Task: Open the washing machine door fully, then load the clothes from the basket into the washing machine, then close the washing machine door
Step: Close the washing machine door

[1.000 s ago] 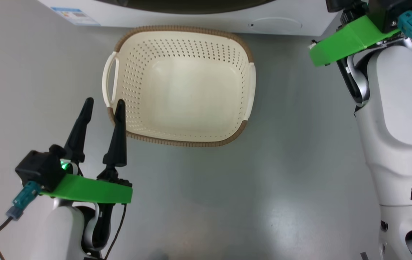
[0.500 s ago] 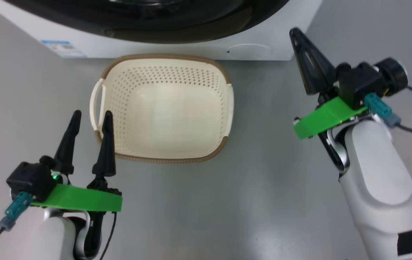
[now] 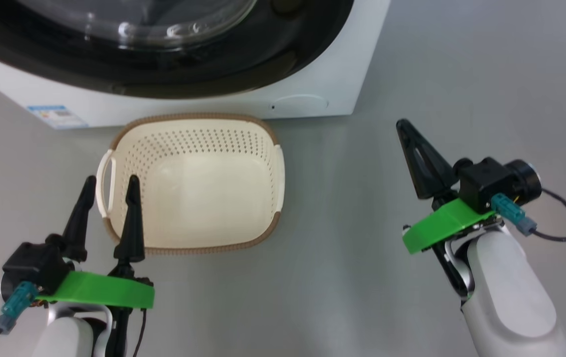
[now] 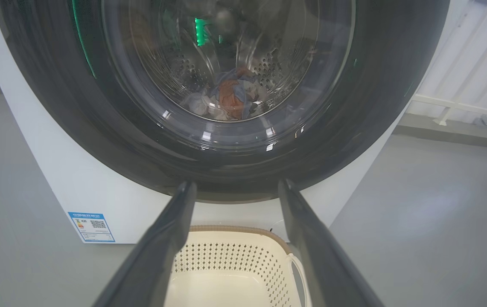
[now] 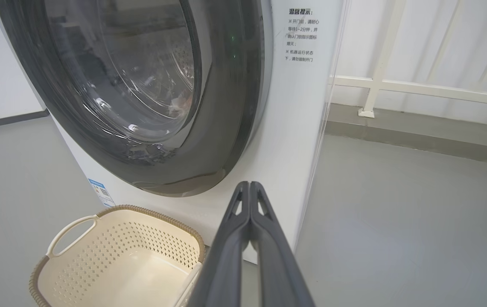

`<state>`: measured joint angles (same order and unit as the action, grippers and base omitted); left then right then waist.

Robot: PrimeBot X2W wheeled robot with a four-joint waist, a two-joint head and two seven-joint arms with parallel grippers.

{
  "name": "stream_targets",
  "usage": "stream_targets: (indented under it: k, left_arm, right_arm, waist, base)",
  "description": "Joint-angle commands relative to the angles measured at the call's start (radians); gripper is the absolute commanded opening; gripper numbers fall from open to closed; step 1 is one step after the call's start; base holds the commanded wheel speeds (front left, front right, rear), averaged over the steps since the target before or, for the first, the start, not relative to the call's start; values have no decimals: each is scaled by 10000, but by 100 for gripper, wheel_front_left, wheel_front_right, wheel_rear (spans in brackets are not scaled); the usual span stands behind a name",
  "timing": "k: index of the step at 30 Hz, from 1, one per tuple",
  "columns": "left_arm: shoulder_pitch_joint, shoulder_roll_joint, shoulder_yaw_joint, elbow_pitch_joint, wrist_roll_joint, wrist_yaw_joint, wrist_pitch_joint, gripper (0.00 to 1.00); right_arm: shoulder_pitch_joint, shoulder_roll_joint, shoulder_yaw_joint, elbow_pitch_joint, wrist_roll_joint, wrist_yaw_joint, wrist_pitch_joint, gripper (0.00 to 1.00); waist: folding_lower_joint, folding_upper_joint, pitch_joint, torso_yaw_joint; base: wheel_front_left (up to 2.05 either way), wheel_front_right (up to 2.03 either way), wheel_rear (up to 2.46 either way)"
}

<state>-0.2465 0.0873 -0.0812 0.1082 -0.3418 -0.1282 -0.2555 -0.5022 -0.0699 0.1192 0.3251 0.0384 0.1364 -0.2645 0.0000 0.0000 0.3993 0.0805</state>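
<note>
Nearby, basket (image 3: 188,146) before washing machine (image 3: 320,82), railing (image 5: 418,88) beside

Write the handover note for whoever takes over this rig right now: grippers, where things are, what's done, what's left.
Left gripper: open, empty, by the left handle end of the basket.
Right gripper: shut, empty, off to the basket's right.
Basket: empty, in front of the washing machine.
Clothes: inside the machine, seen through the door glass.
Washing machine door: looks closed against the machine's front.
Done: clothes loaded; door apparently closed.
Left: nothing obvious. Whether the latch caught cannot be told, so check it.
</note>
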Motion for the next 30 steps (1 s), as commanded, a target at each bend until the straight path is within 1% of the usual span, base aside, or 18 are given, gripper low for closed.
stream_targets:
  k: [1, 2, 11, 19, 24, 30]
  left_arm:
    - [147, 347, 376, -140, 174, -25, -63, 100]
    - [207, 337, 414, -128, 199, -25, -63, 100]
    - [821, 444, 669, -57, 400, -25, -63, 100]
    - [1370, 318, 1125, 6, 369, -25, -63, 100]
    - [1739, 334, 1336, 9, 526, -25, -63, 100]
    - [2160, 128, 1632, 3, 793, -25, -63, 100]
  right_arm:
    - [350, 174, 230, -224, 96, -57, 27, 79]
    - [448, 178, 169, -255, 117, -57, 27, 100]
    - [1451, 194, -22, -644, 589, -57, 27, 100]
    - [2537, 195, -258, -1072, 907, -57, 27, 100]
    - [2901, 196, -295, -1171, 953, -57, 27, 100]
    - [3323, 196, -586, -1351, 1103, -57, 27, 100]
  waist:
    - [0, 0, -429, -327]
    - [0, 0, -524, -377]
    - [0, 0, -1236, -802]
    - [0, 0, -1961, -1128]
    - [0, 0, -2314, -1338]
    - [0, 0, -2748, -1448]
  base:
    - [0, 0, 0]
    - [0, 0, 0]
    - [0, 0, 0]
    - [0, 0, 0]
    - [0, 0, 0]
    - [0, 0, 0]
